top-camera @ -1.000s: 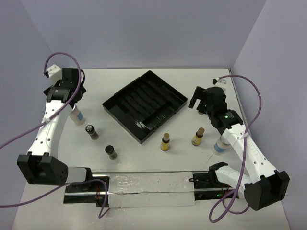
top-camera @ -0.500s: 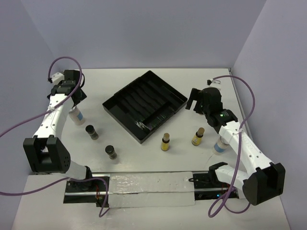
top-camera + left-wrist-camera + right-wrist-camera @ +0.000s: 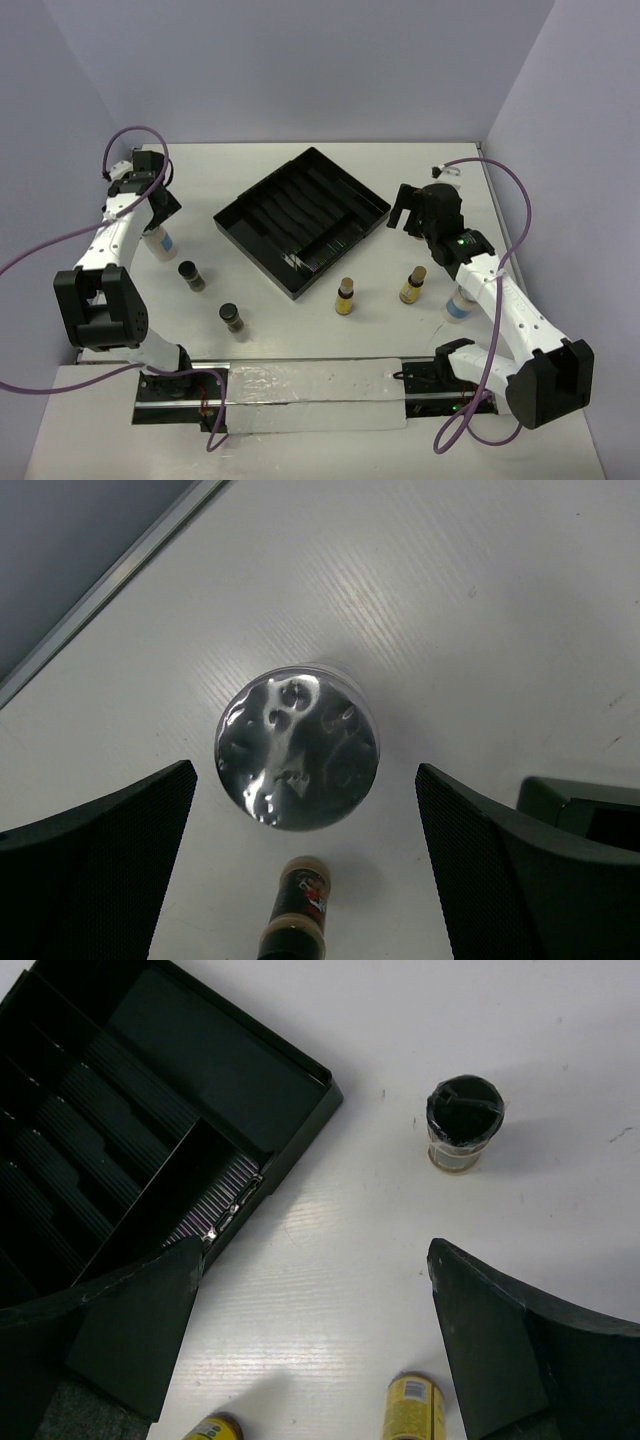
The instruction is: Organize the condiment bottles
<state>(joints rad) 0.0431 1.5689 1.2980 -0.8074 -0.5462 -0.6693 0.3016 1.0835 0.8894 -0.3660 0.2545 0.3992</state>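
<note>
Directly beneath the left gripper (image 3: 302, 780), the silver-lidded bottle (image 3: 160, 241) is standing upright at far left, sitting centred between wide-open, empty jaws. The right gripper (image 3: 312, 1260) is hanging open and empty, well apart.

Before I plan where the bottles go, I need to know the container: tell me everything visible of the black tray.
The black tray looks like moulded plastic, roughly square with a raised rim. Dividers split it into several long, narrow compartments with ridged floors, plus a wider flat section along one side. A compartment by its near corner shines. It lies flat, turned cornerwise to the edges of the table. It holds nothing, and only the table touches it.
</note>
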